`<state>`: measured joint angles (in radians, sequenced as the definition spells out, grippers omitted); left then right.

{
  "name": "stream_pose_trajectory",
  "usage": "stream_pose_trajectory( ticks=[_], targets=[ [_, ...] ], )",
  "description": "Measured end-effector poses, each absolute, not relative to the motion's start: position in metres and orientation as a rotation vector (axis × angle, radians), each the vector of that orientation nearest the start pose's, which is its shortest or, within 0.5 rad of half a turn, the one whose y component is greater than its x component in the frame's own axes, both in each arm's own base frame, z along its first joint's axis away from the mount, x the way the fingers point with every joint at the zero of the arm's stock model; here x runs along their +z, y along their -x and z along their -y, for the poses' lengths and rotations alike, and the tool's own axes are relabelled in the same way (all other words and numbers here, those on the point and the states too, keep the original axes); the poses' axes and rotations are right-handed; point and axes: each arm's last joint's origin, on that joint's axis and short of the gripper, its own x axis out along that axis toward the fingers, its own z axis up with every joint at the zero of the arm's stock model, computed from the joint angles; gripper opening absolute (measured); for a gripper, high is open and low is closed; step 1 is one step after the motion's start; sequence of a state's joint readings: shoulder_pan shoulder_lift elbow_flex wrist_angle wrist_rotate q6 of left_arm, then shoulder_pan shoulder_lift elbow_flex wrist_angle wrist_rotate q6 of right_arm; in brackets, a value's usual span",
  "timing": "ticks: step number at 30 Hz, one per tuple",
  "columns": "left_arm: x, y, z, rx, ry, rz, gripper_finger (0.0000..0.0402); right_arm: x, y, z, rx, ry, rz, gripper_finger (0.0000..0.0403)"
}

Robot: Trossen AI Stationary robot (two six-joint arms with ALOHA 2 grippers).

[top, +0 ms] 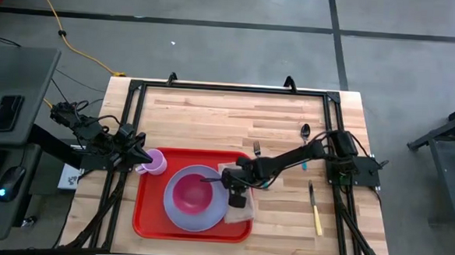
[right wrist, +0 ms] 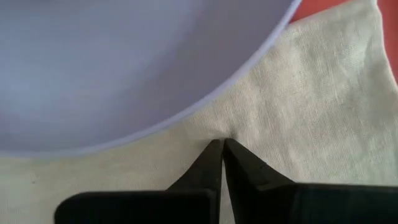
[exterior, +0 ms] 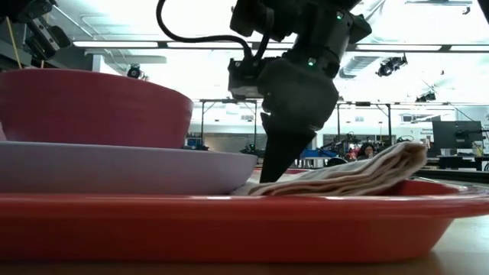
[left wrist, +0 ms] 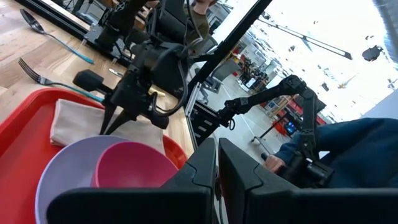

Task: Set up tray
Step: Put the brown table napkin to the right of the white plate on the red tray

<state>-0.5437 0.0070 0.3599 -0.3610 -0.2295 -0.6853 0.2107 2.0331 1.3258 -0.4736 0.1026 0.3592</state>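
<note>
The red tray [top: 149, 217] lies at the table's near middle. It carries a lavender plate [top: 180, 212] with a pink bowl [top: 191, 192] on it, and a light purple cup [top: 156, 162] at its far left corner. A tan napkin [top: 245, 213] lies along the tray's right side, its outer edge resting on the tray's rim [exterior: 405, 156]. My right gripper [top: 237, 197] stands on the napkin beside the plate's rim, shut. My left gripper [top: 142, 159] hovers just left of the cup, fingers [left wrist: 205, 180] together, touching nothing that shows. My right gripper has its shut fingertips [right wrist: 211, 158] on the napkin's top side, right beside the plate's rim [right wrist: 205, 106]. A small pucker of cloth [right wrist: 231, 132] runs out from the tips. The fingers come steeply from above. The napkin stays lying on the tray.
On the bare wood right of the tray lie a fork [top: 256, 150], a spoon [top: 305, 133] and a knife with a yellow handle [top: 315, 212]. A black frame [top: 229, 88] runs around the table top.
</note>
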Motion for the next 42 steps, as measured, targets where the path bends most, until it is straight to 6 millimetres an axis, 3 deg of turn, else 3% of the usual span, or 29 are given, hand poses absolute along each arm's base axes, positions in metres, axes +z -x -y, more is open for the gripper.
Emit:
stream_pose_trajectory(
  ticks=[14,22,30,42],
  targets=[
    [0.246,-0.056,0.026,-0.304,0.676,-0.116,0.0049,0.140,-0.390,-0.075,-0.152,-0.150,-1.171,0.0005],
    [0.245,-0.056,0.026,-0.303,0.676,-0.117,0.0049,0.161,-0.384,-0.072,-0.178,-0.117,-1.138,0.0008],
    [0.246,-0.056,0.026,-0.306,0.676,-0.118,0.0049,0.171,-0.376,-0.075,-0.125,-0.144,-1.184,0.0008],
    [0.245,-0.056,0.026,-0.306,0.674,-0.118,0.0049,0.173,-0.354,-0.122,0.035,-0.153,-1.297,0.0002]
  ],
)
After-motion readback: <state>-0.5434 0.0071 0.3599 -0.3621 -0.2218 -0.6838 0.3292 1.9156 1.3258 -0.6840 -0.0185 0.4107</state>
